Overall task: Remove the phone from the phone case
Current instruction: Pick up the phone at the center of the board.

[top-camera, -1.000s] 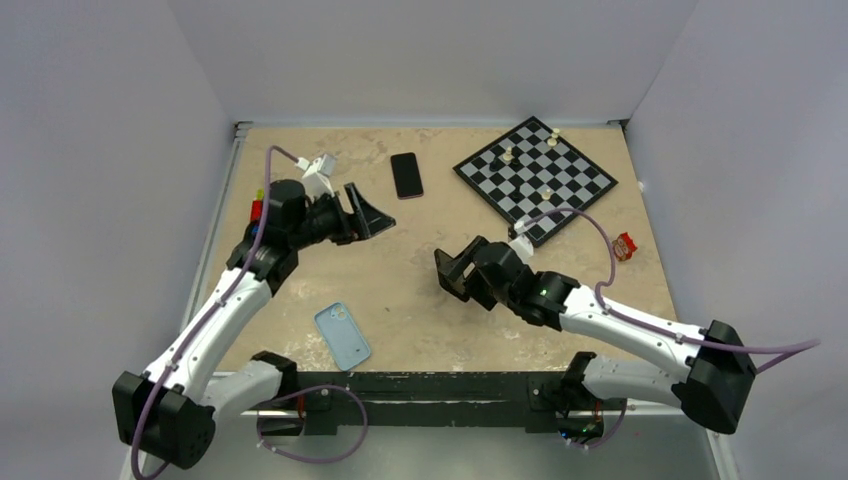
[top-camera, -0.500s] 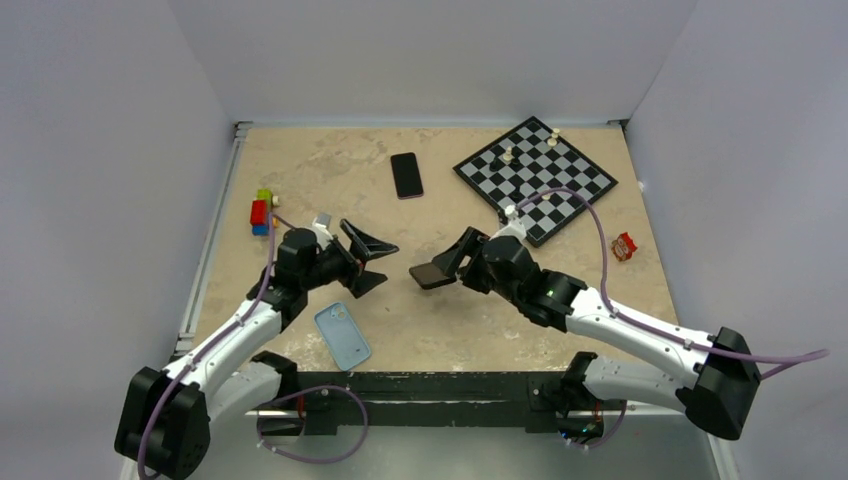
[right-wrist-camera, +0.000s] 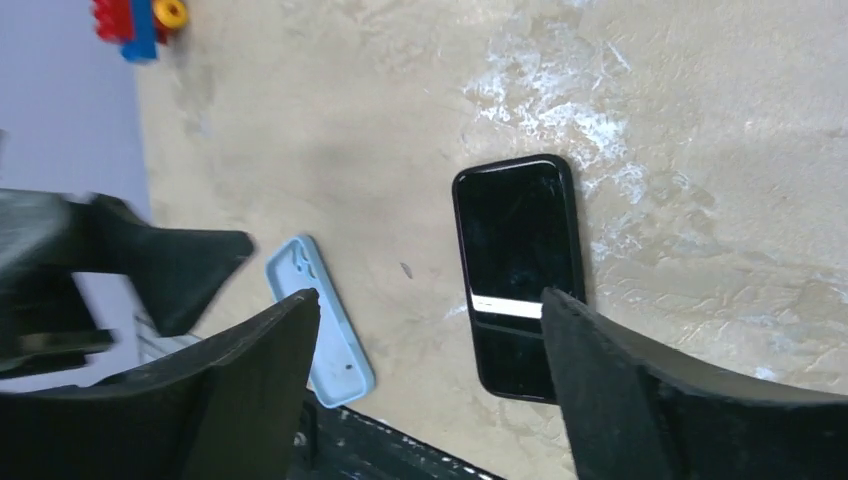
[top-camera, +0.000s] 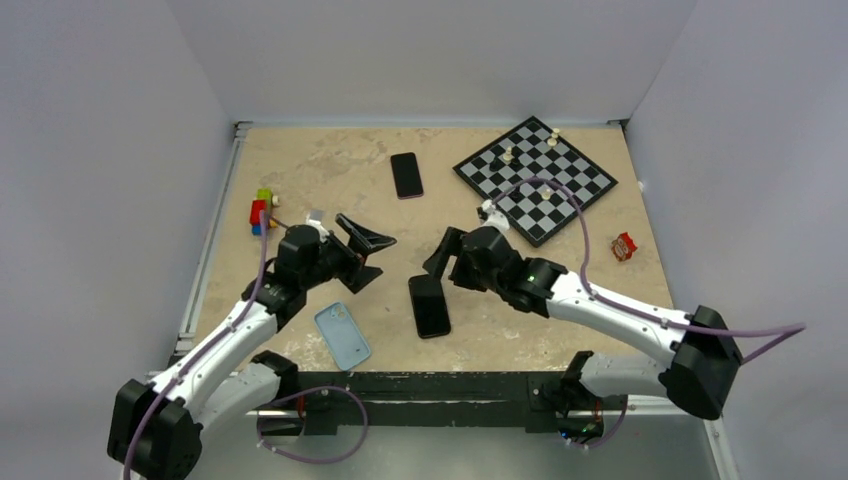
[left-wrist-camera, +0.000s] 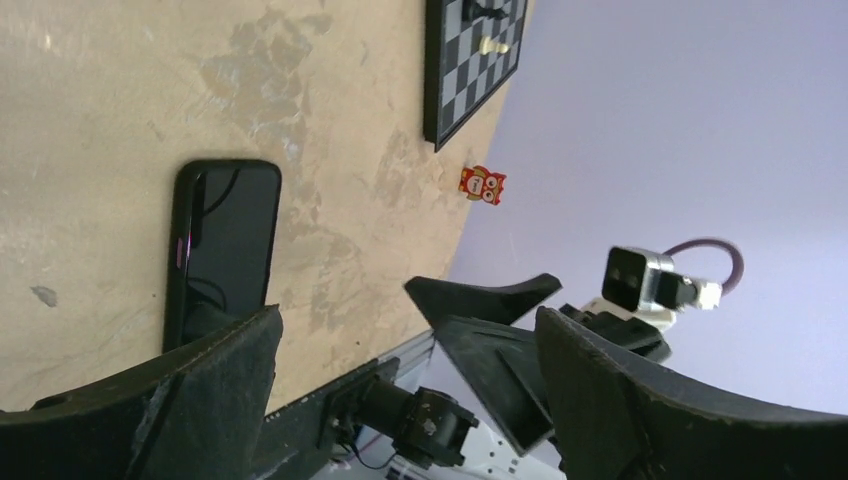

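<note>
The phone (top-camera: 429,306) lies apart from the case (top-camera: 342,336), both near the bench's (top-camera: 330,170) near edge.
The left gripper (top-camera: 370,254) and right gripper (top-camera: 440,264) both gape empty; the right one has just let go of the phone.

Black phone (right-wrist-camera: 518,262) lying screen up on the beige worktop (right-wrist-camera: 380,130), its lower right edge hidden behind one finger of the right end effector (right-wrist-camera: 430,300), whose fingers stand apart and grip nothing. A light blue phone case (right-wrist-camera: 340,345) lies apart to its left; toy bricks (right-wrist-camera: 135,20) sit at upper left.
</note>
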You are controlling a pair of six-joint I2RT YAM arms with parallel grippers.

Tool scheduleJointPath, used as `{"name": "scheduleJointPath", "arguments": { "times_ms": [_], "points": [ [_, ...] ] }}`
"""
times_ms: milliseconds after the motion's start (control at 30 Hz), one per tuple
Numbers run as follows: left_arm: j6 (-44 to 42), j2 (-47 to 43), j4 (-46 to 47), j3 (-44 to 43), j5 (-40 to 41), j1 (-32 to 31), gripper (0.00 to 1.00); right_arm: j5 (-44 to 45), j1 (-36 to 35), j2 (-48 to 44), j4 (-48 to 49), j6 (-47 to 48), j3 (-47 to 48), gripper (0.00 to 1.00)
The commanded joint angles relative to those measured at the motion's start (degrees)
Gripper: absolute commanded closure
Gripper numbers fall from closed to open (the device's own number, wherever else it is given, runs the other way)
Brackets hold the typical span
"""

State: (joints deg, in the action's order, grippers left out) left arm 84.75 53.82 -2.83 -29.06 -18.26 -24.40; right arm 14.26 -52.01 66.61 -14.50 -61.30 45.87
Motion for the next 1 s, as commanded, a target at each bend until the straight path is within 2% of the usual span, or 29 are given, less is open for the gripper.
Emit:
{"name": "scheduleJointPath", "arguments": {
  "times_ms": [0,100,133,167,300,433,600,767,967],
  "points": [
    [-14.0,-6.3,-9.1,-5.9,6.9,0.7,0.00,-4.9,-2.2,6.6,-4.4,12.2,4.8,0.09],
    [-20.4,-8.4,-16.9,-10.9,10.6,1.4,0.00,-2.7,-5.1,12.2,-8.9,15.5,7.8,0.07],
    [-22.6,-9.2,-18.8,-12.2,12.0,1.6,0.00,-1.0,-6.5,14.2,-11.1,15.8,9.7,0.02],
    [-24.5,-10.1,-20.4,-13.2,13.8,1.6,0.00,0.1,-7.9,16.1,-13.0,16.0,11.6,0.02],
    [-30.4,-14.7,-24.5,-15.8,20.6,1.6,0.00,0.6,-12.3,23.5,-15.5,18.1,17.0,0.02],
    [-34.8,-17.7,-27.7,-17.8,23.8,1.6,0.01,0.7,-13.2,29.0,-16.3,18.3,19.2,0.02],
    [-36.4,-20.1,-29.6,-17.7,23.7,1.6,0.02,6.5,-14.2,32.9,-21.2,17.0,22.5,0.02],
    [-36.4,-20.6,-29.3,-17.1,23.0,1.6,0.02,8.0,-14.4,36.8,-23.9,16.9,24.1,0.02],
    [-36.3,-20.6,-28.8,-17.6,22.1,1.6,0.03,8.7,-14.4,37.1,-23.8,16.0,22.2,0.01]
  ]
}}
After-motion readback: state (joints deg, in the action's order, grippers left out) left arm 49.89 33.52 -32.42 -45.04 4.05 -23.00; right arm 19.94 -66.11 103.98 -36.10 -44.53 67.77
